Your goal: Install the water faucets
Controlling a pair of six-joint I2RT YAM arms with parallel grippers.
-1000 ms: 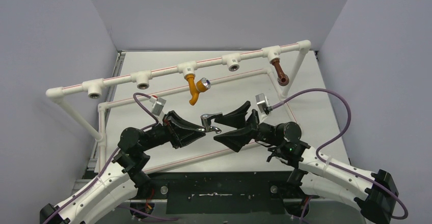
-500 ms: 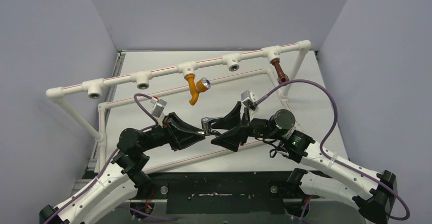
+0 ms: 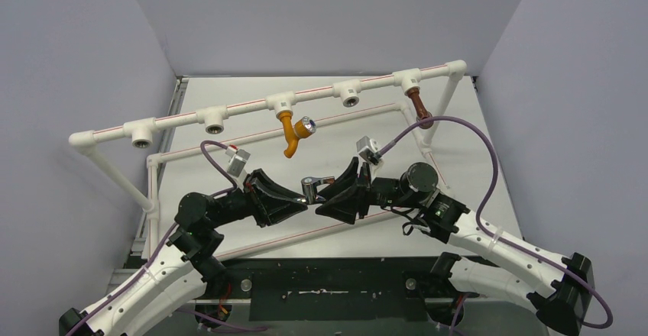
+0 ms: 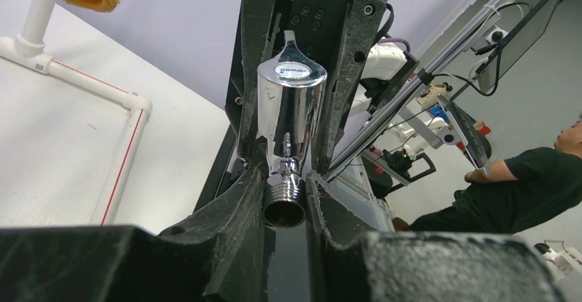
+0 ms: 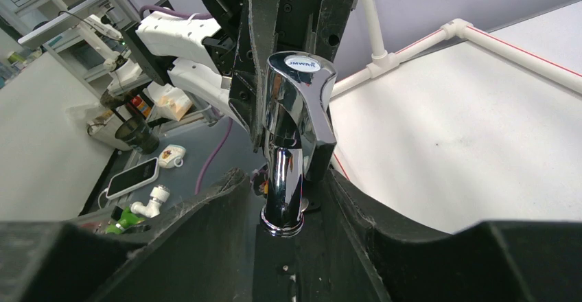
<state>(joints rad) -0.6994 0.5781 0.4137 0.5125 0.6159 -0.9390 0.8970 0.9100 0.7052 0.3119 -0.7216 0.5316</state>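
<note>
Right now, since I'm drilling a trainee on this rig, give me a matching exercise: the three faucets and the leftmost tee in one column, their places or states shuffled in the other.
Column one
1. silver faucet
2. orange faucet
3. brown faucet
4. leftmost tee

Column two
A. hangs from the rightmost tee of the white pipe
B. open socket, nothing in it
C. held in the air, off the pipe
D. hangs from the middle tee

Pairs: 1-C, 2-D, 3-A, 4-B
</note>
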